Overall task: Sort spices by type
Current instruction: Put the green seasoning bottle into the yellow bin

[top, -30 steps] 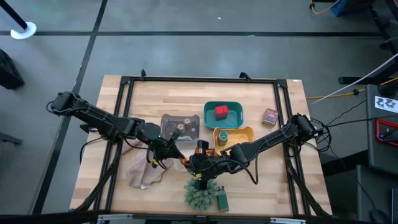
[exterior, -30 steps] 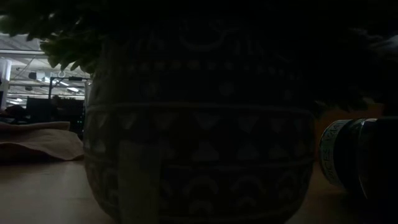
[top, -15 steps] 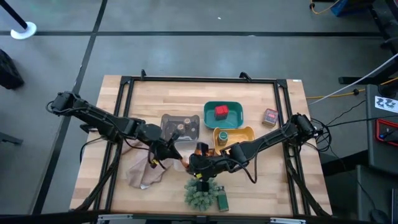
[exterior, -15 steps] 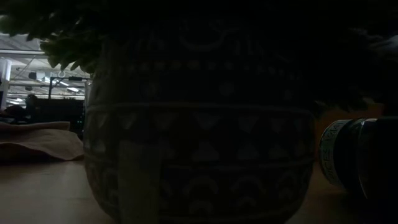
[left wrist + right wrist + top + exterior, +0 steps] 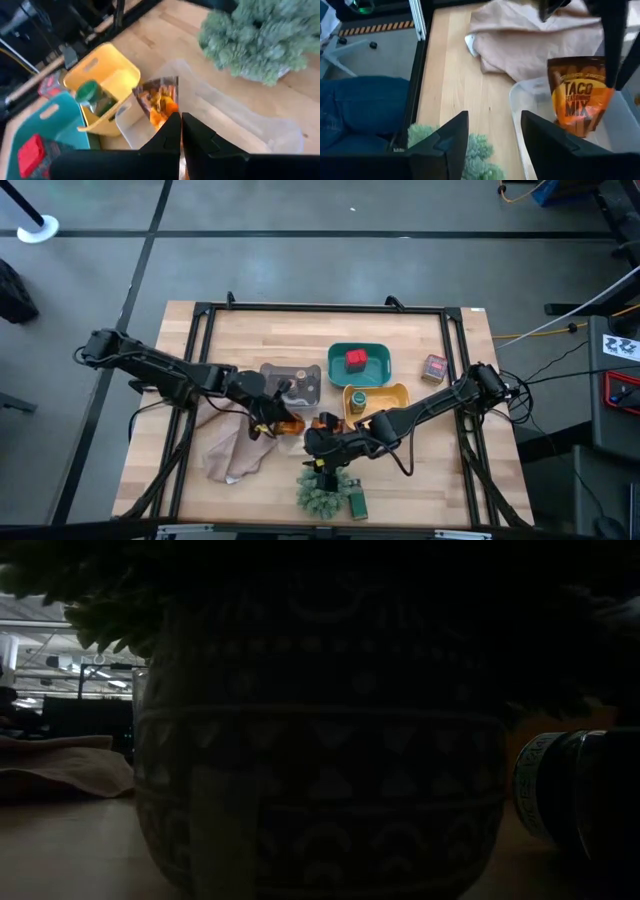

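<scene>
A shiny orange sachet (image 5: 580, 100) hangs over the clear tray (image 5: 530, 100) at the table's middle, with my left gripper (image 5: 272, 420) shut on it. In the left wrist view the sachet (image 5: 159, 97) sticks out past the shut fingertips of my left gripper (image 5: 181, 122). My right gripper (image 5: 494, 145) stands open just right of the tray, near the plant, with nothing between its fingers; the high view shows my right gripper (image 5: 312, 442) there. A red tub (image 5: 355, 360) sits in the teal tray (image 5: 380, 350). A green jar (image 5: 357, 400) stands in the yellow tray (image 5: 392, 395). My left gripper pinches the sachet between its two fingers at one upper edge (image 5: 170, 112), near a corner (image 5: 606, 62). The fingers slant down from the table's left side. The sachet hangs upright below them over the clear tray; whether its lower end touches the tray, I cannot tell.
A grey tray (image 5: 290, 380) with tiny jars lies behind the clear one. A beige cloth (image 5: 235, 452) lies at the near left. The spiky green plant (image 5: 320, 492) stands at the near edge, a green jar (image 5: 357, 505) lying beside it. Another red tub (image 5: 433, 367) sits far right.
My left gripper has moved a little toward the table's far edge, carrying the orange sachet over the clear tray. My right gripper has moved a little toward the near edge, turning and opening.
</scene>
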Motion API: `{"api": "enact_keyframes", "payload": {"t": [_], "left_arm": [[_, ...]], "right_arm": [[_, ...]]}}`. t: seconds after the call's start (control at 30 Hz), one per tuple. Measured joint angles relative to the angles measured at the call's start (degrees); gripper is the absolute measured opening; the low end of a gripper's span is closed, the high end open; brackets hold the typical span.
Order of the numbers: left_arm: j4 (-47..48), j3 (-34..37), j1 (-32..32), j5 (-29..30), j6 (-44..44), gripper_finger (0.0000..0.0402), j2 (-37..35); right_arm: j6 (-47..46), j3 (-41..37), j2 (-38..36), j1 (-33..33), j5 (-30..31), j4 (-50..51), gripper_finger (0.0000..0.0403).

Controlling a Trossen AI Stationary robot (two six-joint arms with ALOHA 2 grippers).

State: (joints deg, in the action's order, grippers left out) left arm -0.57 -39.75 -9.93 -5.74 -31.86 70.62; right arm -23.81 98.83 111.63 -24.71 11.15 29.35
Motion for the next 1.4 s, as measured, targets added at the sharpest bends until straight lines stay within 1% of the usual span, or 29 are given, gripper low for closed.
{"api": "enact_keyframes", "payload": {"t": [0.13, 0.2, 0.27, 0.37, 0.47, 0.53, 0.67, 0.8, 1.0, 1.1, 1.17, 1.4], "left_arm": [[0.0, 0.0, 0.8, 0.0, 0.0, 0.0, 1.3], [-0.3, 0.0, 1.1, 0.0, 0.0, 0.0, 1.3], [-1.2, 0.0, 1.1, 0.0, 0.5, 0.0, 1.1], [-2.2, -0.2, 0.8, 0.1, 1.5, 0.0, -0.2], [-1.7, -0.2, 0.5, 0.0, 2.0, 0.0, -2.0], [-1.1, -0.2, 0.5, 0.0, 3.3, 0.0, -3.2], [0.2, -0.3, 0.5, 0.0, 6.1, 0.0, -5.0], [1.8, -0.3, 0.5, 0.0, 5.5, 0.0, -5.5], [1.9, -0.3, 0.5, 0.0, 4.7, 0.0, -5.6], [2.2, -0.3, 0.5, 0.0, 4.6, 0.0, -5.6], [2.7, -0.3, 0.5, 0.0, 4.2, 0.0, -5.6], [3.6, -0.3, 0.5, 0.0, 3.7, 0.0, -5.7]], "right_arm": [[-1.8, 0.0, 0.0, 0.0, -0.3, 2.5, 0.0183], [-3.7, 0.0, 0.0, 0.0, -0.5, 3.8, 0.0183], [-7.2, 0.0, 0.0, 0.0, -1.9, 5.1, 0.0184], [-14.8, 0.0, 0.0, -0.1, -6.0, 6.8, 0.0184], [-24.4, 0.0, 0.0, -0.3, -10.8, 8.7, 0.0184], [-30.9, 0.0, 0.0, -0.9, -12.2, 10.5, 0.0184], [-41.7, 0.0, 0.0, -3.1, -12.5, 14.9, 0.0184], [-51.5, 0.0, 0.0, -5.8, -13.8, 17.8, 0.0184], [-65.8, 0.0, 0.0, -10.1, -13.1, 24.1, 0.0184], [-72.5, 0.0, 0.0, -12.1, -12.8, 25.7, 0.0184], [-75.0, 0.0, 0.0, -13.2, -12.8, 25.3, 0.0184], [-75.2, 0.0, 0.0, -15.1, -12.8, 21.7, 0.0184]]}}
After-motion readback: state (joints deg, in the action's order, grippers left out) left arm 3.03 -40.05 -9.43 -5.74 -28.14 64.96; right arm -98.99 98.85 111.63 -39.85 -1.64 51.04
